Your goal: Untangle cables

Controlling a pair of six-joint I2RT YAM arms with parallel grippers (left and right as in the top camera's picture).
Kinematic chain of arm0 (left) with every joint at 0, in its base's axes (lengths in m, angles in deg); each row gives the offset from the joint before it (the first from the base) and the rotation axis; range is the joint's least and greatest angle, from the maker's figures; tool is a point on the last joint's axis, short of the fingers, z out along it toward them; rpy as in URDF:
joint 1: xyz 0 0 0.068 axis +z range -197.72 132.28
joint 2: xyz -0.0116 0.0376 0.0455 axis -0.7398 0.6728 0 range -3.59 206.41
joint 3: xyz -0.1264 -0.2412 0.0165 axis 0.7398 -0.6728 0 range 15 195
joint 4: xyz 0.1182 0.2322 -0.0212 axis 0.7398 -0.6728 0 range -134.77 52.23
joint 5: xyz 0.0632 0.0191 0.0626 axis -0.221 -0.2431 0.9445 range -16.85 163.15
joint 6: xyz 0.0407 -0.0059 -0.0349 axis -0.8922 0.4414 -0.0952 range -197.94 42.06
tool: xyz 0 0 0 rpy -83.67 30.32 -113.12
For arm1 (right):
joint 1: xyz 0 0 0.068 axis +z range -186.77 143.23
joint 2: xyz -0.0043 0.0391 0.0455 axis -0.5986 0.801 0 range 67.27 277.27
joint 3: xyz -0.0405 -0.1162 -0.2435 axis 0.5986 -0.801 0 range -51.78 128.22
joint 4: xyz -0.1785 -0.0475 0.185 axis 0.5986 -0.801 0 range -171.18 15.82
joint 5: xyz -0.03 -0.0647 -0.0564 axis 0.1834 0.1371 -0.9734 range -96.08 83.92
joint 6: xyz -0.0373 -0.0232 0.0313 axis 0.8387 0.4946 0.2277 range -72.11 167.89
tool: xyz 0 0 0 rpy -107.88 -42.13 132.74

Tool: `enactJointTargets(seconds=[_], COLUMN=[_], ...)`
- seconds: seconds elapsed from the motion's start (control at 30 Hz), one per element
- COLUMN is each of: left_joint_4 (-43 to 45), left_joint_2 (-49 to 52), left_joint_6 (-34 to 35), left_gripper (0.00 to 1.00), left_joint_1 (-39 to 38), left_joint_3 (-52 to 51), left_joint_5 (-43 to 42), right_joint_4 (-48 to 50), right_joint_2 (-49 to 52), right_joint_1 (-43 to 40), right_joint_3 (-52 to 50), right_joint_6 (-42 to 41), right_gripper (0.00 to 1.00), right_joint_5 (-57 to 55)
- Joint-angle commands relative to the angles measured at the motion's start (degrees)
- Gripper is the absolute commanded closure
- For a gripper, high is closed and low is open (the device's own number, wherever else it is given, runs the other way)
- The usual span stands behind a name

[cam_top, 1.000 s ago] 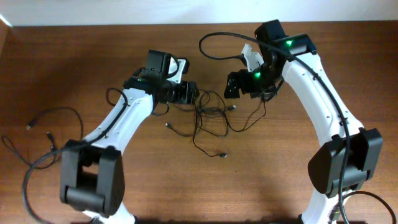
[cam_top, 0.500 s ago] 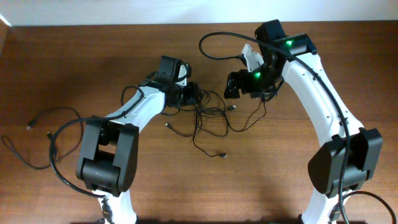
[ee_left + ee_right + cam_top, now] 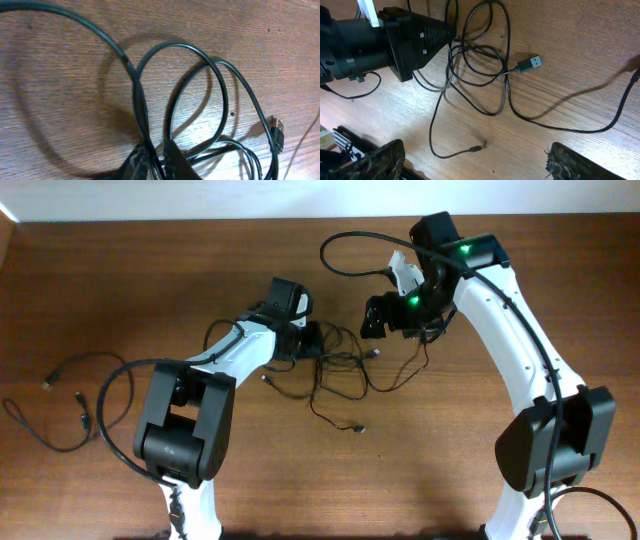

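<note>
Cables: thin black cords in overlapping loops, tangled mid-counter.
USB plug: silver tip, lying flat at the tangle's edge.
Left end effector: pinching one strand.
Right end effector: spread wide, holding nothing.

Middle of the table, there's the knot of cables, with the left gripper right at its left edge, fingertips down among the loops. The right gripper hangs over the far right side of the heap, clear of it. One plug lies at the right of the tangle, a smaller plug trails out on the near side, and well off to the left a separate cable lies on its own near the table's left edge.
</note>
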Motion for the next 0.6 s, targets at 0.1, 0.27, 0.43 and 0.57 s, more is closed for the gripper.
enactJointTargets(seconds=[0.1,0.27,0.43,0.57], left_joint_4=[1.44,1.86,1.84,1.42], left_joint_2=[0.72,1.51,1.51,1.51], left_joint_6=[-0.28,-0.31,-0.33,-0.61], left_gripper=[0.79,1.00,1.00,1.00], left_joint_1=[-0.90,-2.40,-2.40,-2.40], left_joint_3=[0.07,0.07,0.07,0.07], left_joint_5=[2.27,3.93,3.91,3.89], right_joint_4=[-0.07,-0.13,-0.11,-2.43], right_joint_2=[0.28,0.28,0.28,-1.25], right_joint_1=[-0.11,-0.11,-0.11,-1.57], right_joint_3=[-0.44,-0.44,-0.44,-0.42], right_joint_6=[-0.15,-0.13,-0.15,0.04], right_gripper=[0.08,0.08,0.08,0.07], right_joint_5=[-0.50,-0.50,-0.48,-0.09])
